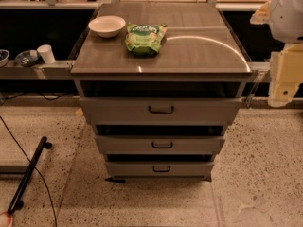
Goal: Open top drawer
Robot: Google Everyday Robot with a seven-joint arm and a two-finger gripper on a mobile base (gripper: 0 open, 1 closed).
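Observation:
The top drawer is the widest grey front of the cabinet, just under the tabletop, with a small black bar handle at its centre. It looks pushed in, with a dark gap above it. Two narrower drawer fronts, the middle one and the lowest one, sit below it. Of the robot, only white and cream arm parts show at the right edge, level with the cabinet top and apart from the drawer. The gripper itself is partly in view.
On the cabinet top stand a white bowl and a green snack bag. A ledge at the left holds a white cup and a dish. A black bar and a cable lie on the speckled floor at the left.

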